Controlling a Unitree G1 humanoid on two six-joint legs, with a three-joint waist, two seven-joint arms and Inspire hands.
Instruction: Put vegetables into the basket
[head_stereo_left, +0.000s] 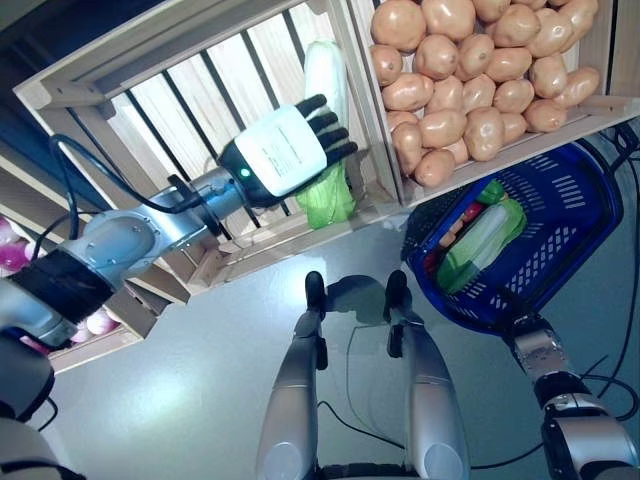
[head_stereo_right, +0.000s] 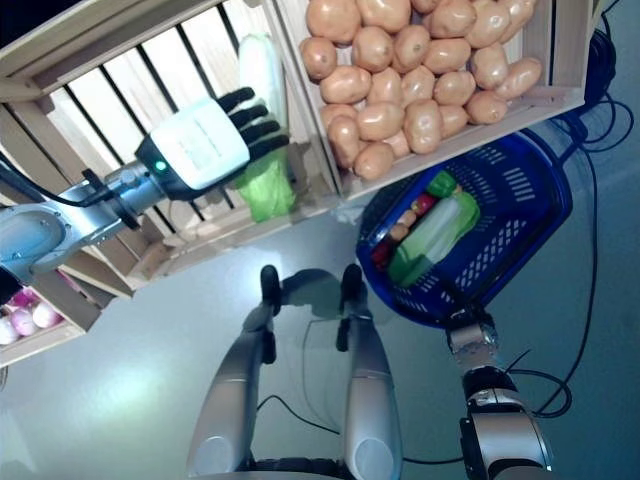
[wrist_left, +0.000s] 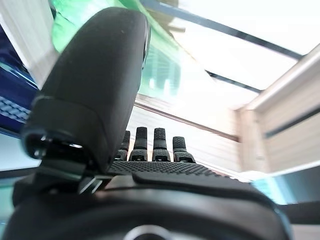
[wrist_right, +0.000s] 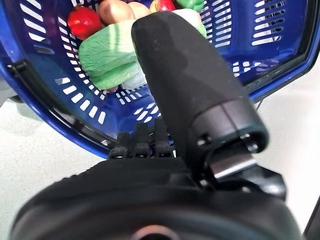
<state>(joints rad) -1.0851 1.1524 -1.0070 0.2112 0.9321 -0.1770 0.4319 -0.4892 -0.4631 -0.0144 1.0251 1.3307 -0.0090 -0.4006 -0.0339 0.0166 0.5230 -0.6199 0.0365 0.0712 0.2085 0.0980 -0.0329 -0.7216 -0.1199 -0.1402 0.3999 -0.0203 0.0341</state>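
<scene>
Wooden slatted crate (head_stereo_left: 150, 95) on grey floor holds one cabbage (head_stereo_left: 325, 110); left hand (head_stereo_left: 285, 150) hovers over it, fingers straight, empty. Right hand (wrist_right: 150, 150) open at rim of blue basket (head_stereo_left: 560, 215), already w/ cabbage, tomato etc. Partly done; potatoes (head_stereo_left: 470, 70) remain.

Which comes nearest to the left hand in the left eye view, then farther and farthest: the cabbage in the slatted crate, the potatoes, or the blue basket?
From the left hand:
1. Cabbage, in the slatted crate right at its fingers.
2. Potatoes, in the next crate, to the robot's right.
3. Blue basket, lowest and farthest right, already holding vegetables, with the right hand at its rim.
</scene>
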